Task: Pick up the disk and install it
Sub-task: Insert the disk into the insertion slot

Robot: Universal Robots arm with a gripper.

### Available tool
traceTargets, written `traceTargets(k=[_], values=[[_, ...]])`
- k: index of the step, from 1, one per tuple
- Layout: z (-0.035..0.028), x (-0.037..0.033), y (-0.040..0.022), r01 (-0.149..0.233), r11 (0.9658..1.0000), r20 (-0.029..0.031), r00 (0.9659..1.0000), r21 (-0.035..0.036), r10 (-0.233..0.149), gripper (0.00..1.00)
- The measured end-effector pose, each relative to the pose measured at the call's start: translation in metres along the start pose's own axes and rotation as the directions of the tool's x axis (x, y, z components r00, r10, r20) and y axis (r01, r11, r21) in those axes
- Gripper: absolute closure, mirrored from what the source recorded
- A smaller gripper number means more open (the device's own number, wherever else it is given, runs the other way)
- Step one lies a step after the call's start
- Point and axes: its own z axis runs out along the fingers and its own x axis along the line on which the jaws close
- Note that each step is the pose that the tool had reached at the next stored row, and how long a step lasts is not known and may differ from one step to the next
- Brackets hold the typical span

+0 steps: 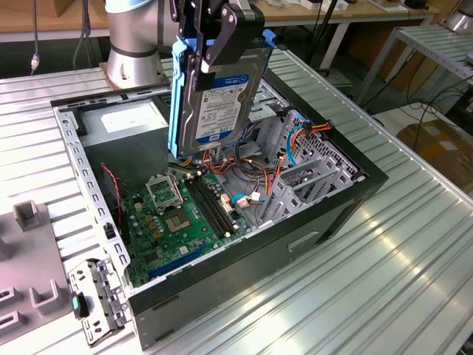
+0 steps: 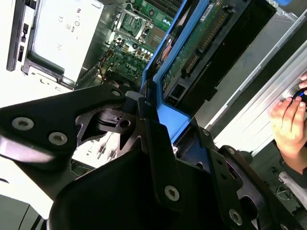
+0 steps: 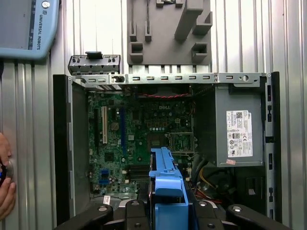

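The disk [image 1: 222, 92], a dark drive with a white-and-blue label and a blue plastic frame, hangs upright above the open computer case [image 1: 347, 200]. My gripper [image 1: 219, 33] is shut on the disk's upper end, black fingers clamped on both faces. In the second wrist view the disk's circuit-board side [image 2: 201, 43] and blue frame run away from my gripper [image 2: 160, 127]. The first wrist view looks straight down past the disk's blue frame [image 3: 165, 184] onto the green motherboard [image 3: 139, 134]. The disk hangs over the case's middle, near the drive bays [image 1: 310, 166].
A grey power supply box [image 3: 238, 127] with a white sticker fills one corner of the case. Orange and blue cables [image 1: 299, 137] lie by the metal drive bays. A grey fixture block [image 3: 168, 33] and a bracket [image 1: 92, 299] sit outside the case. A person's hand [image 2: 290, 124] rests nearby.
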Motion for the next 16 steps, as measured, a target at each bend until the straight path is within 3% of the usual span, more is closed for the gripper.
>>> traceTargets(k=[3,7,9,10,13,16], values=[[-0.0001,0.0015,-0.0001,0.000,1.0000,-0.0001,1.0000,0.0000,0.000,0.63],[0.0001,0.0139,-0.0006,0.000,1.0000,-0.0003,1.0000,0.0000,0.000,0.63],[0.0001,0.0171,-0.0055,0.000,1.0000,-0.0004,1.0000,-0.0001,0.000,0.63],[0.0001,0.0172,-0.0089,0.000,1.0000,-0.0004,1.0000,-0.0002,0.000,0.63],[0.0001,0.0167,-0.0323,0.000,1.0000,-0.0004,1.0000,-0.0002,0.000,0.63],[0.0001,0.0162,-0.0497,0.000,1.0000,-0.0003,1.0000,-0.0002,0.000,0.63]])
